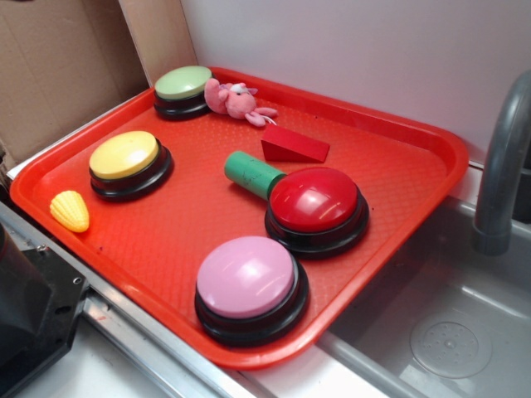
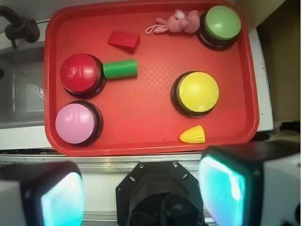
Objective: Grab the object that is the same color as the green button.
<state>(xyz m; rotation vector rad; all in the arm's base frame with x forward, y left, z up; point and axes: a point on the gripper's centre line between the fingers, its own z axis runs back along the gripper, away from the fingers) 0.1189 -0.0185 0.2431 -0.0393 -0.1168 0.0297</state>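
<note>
Nothing of the grab is done yet, by the look of things. Going left to right in the wrist view, the red tray [image 2: 150,136] carries a red button [image 2: 80,73] with a pink button [image 2: 75,123] below it, then the green cylinder [image 2: 120,68] lying on its side, one end touching the red button's base. A red wedge [image 2: 124,40] sits just above it, apart from it. Further right come a pink plush toy [image 2: 175,22], a yellow button [image 2: 196,92] with a small yellow corn piece [image 2: 193,135] below it, and the green button [image 2: 219,23] in the far corner — well apart from the cylinder that matches its colour. The end effector [image 2: 141,197] hangs over the near edge of the desk, off the tray, its fingers spread wide and holding nothing. What is left, I judge, is everything: moving over the cylinder, coming down with the fingers across its round body, closing and lifting — with care for the red button pressed against one end.
</note>
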